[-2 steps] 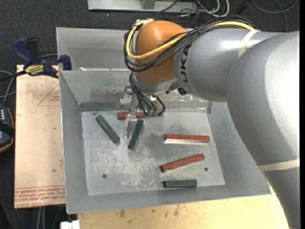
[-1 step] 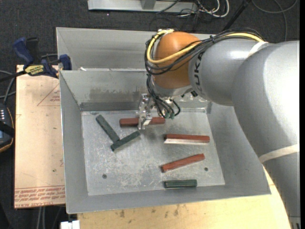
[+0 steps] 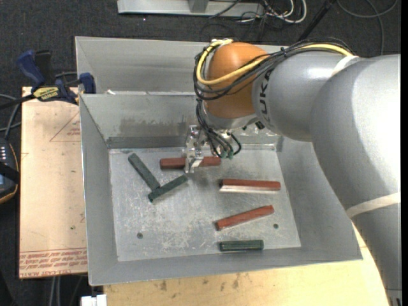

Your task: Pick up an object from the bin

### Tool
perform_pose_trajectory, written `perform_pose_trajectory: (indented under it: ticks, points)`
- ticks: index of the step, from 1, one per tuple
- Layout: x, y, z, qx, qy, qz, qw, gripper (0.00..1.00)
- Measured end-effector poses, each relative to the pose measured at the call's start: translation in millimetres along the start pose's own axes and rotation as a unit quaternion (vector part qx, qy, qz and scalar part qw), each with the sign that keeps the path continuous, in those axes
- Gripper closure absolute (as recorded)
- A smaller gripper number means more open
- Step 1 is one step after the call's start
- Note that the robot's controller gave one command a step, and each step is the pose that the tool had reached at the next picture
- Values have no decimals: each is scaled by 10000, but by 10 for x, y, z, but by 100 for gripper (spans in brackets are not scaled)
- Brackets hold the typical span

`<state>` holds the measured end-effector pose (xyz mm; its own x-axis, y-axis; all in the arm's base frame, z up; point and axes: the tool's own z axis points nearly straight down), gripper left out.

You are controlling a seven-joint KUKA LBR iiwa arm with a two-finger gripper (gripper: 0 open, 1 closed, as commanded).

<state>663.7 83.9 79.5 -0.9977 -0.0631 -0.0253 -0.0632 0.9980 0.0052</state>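
The tool (image 3: 193, 161) is down inside the bin (image 3: 95, 190), close to the middle of the floor's far edge. It sits directly over a reddish-brown stick (image 3: 171, 164), and its tip meets the stick about halfway along. The stick lies parallel to the far edge, and its two ends stick out on either side of the tool. It appears to be flat on the floor and not yet raised.

Whether the tool is open, closed or clamped on the stick cannot be told, because the wrist and its cables cover that spot.

By this judgement the approach and descent are done. Closing on the stick, if that has not already happened, and lifting it clear of the bin are still to do.

Nothing else in the bin looks touched:
- Two dark green sticks (image 3: 141, 171) (image 3: 169, 188) form a V just beside the brown one, toward the floor's left edge.
- A red-and-white stick (image 3: 250, 185) lies nearer the right edge.
- Another reddish stick (image 3: 244, 217) lies in front of it.
- A third dark green stick (image 3: 241, 245) lies along the near edge.
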Motion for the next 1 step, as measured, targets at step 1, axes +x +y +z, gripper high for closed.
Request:
perform_pose_trajectory:
  ticks: [1]
  points:
    - [34, 54, -1698, 19, 74, 171, 9998, 100]
